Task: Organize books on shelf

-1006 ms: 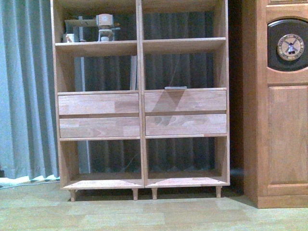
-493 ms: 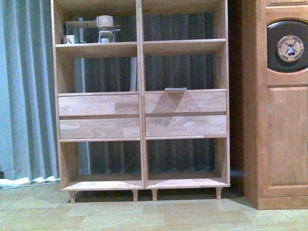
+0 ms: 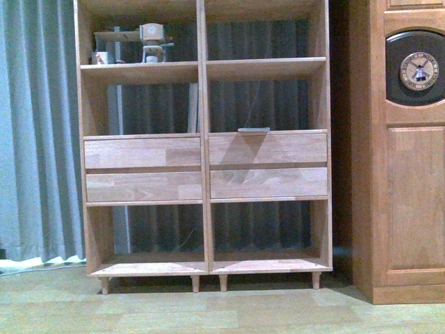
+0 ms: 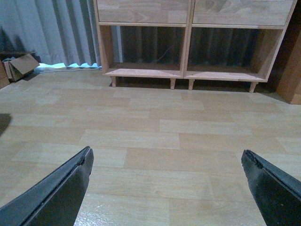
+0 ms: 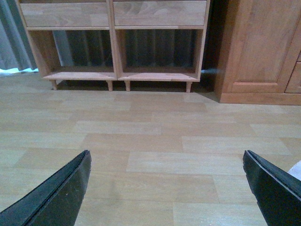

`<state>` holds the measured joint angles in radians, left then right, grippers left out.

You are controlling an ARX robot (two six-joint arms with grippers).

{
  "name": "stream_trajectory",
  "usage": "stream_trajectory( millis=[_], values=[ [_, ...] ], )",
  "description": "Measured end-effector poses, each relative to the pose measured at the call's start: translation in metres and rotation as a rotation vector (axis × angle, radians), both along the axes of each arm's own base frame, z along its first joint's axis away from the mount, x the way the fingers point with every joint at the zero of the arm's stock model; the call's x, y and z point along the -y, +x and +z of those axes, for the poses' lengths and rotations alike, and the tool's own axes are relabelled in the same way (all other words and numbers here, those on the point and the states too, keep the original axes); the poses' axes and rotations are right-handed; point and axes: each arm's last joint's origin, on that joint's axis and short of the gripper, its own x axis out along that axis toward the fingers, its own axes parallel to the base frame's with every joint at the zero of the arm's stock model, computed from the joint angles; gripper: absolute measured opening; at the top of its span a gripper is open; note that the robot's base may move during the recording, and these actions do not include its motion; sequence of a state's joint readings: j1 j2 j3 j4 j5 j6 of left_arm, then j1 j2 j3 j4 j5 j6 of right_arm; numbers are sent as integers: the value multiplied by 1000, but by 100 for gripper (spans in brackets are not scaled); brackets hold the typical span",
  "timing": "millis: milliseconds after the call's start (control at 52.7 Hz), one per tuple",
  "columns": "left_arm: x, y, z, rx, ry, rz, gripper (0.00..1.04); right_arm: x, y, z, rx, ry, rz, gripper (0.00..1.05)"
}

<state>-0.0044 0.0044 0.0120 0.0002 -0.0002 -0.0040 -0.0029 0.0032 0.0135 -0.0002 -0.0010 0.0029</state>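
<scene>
The light-wood shelf point(image 3: 203, 167) stands straight ahead, with four drawer fronts across its middle. Its lower compartments show in the left wrist view point(image 4: 188, 70) and in the right wrist view point(image 5: 113, 70). A thin flat grey thing point(image 3: 253, 129) lies on the ledge above the right drawers; I cannot tell whether it is a book. No white-spined or teal book shows. My left gripper point(image 4: 165, 153) is open and empty above the floor, well short of the shelf. My right gripper point(image 5: 166, 153) is also open and empty above the floor. Neither arm shows in the front view.
A darker reddish cabinet point(image 3: 407, 174) with a round clock face stands right of the shelf. Small wooden objects point(image 3: 149, 42) sit on the upper left shelf board. A grey curtain point(image 3: 35, 139) hangs behind and to the left. A cardboard box point(image 4: 19, 66) lies by the curtain.
The shelf sits a few pixels lower in the front view than a second ago. Nothing else has visibly changed.
</scene>
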Motion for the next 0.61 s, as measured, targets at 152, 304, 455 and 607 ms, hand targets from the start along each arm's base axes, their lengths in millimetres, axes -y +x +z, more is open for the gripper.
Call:
stream_trajectory(
  millis=[152,304,455,607],
  values=[
    [0,0,0,0,0,0,97,0,0,0,0,0,0,98],
    [0,0,0,0,0,0,97,0,0,0,0,0,0,98],
    [0,0,0,0,0,0,97,0,0,0,0,0,0,98],
    [0,0,0,0,0,0,97,0,0,0,0,0,0,98]
  ],
)
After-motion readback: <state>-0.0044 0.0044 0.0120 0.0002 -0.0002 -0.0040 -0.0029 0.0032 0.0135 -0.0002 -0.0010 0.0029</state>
